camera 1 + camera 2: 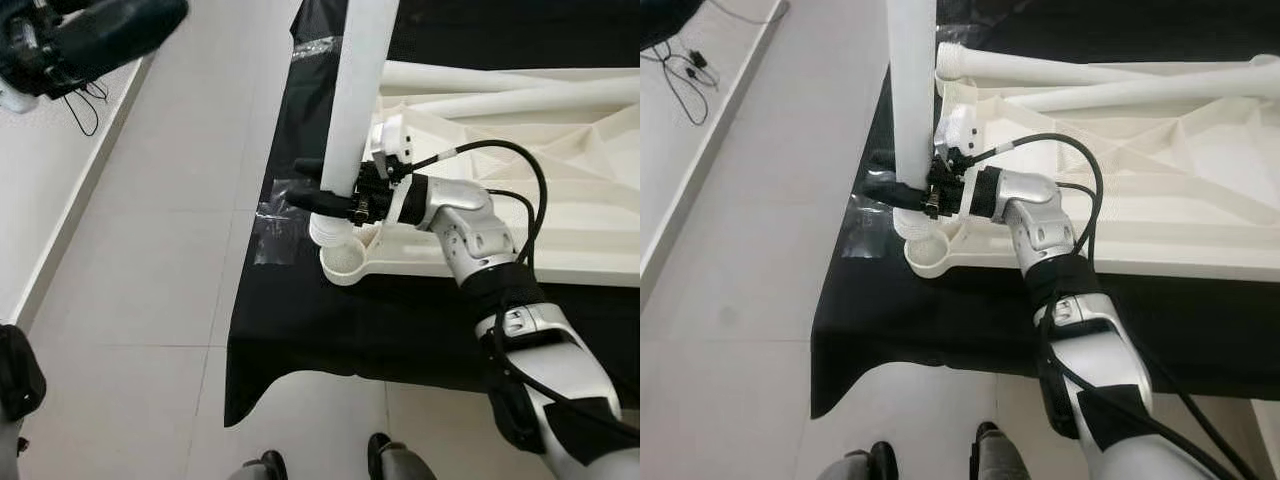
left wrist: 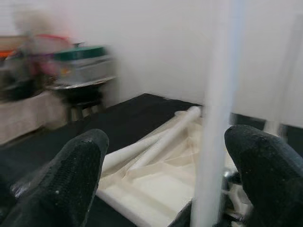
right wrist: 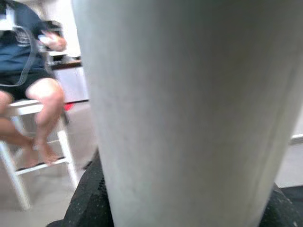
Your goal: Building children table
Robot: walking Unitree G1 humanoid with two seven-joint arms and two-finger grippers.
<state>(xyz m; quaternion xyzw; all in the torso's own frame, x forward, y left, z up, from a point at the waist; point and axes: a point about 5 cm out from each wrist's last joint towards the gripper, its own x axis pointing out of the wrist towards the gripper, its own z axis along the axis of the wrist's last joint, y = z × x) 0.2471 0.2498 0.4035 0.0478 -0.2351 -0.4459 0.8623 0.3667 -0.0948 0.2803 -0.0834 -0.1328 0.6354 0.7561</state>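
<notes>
Right claw (image 1: 325,197): pinching the upright white table leg (image 1: 358,100) low down, black fingers on either side of the tube, just above its threaded foot.

Table leg: near vertical, foot resting at the round corner socket (image 1: 343,262) of the upturned white tabletop (image 1: 560,180), which lies on black cloth (image 1: 330,330) over a raised table.

Handling note: judged as the seating step. Keep the leg plumb over the socket, press straight down, and turn without letting it tip, since a slanted start would likely bind the thread.

Left claw (image 2: 165,184): spread, empty, raised clear, the leg standing beyond its fingers.

Spare legs (image 1: 500,85): two lying across the far side of the tabletop.
</notes>
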